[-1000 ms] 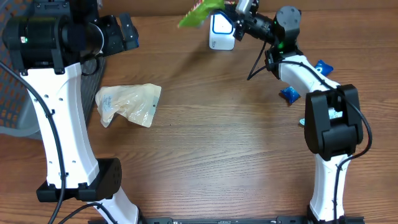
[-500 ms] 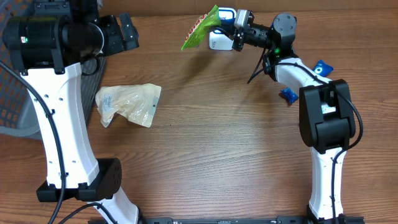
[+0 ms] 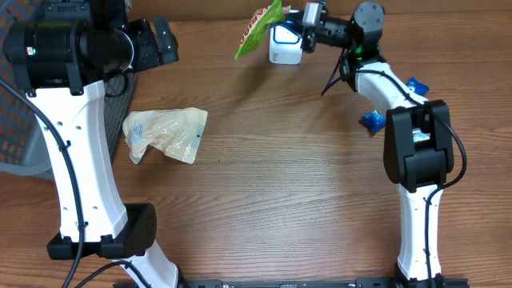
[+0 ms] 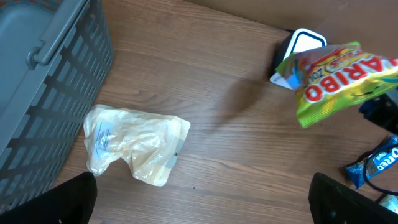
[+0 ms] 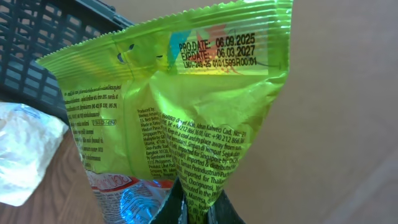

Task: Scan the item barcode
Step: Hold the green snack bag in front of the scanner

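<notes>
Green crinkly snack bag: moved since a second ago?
Yes. The green crinkly snack bag slid down-frame alongside the white box-shaped scanner, then partway back up.

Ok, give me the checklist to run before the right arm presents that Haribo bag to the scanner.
1. Grip: right gripper is shut on the edge of the Haribo bag, which hangs free of the table. Ok.
2. Position: the bag is held up close beside the white scanner. Ok.
3. Barcode facing the scanner: the right wrist view shows small print and the date stamp, but no barcode can be made out. Cannot tell.
4. Other arm: left gripper is open, empty and over by the basket. Ok.
5. Clutter: the clear bag lies well away from the scanner. Ok.
</notes>
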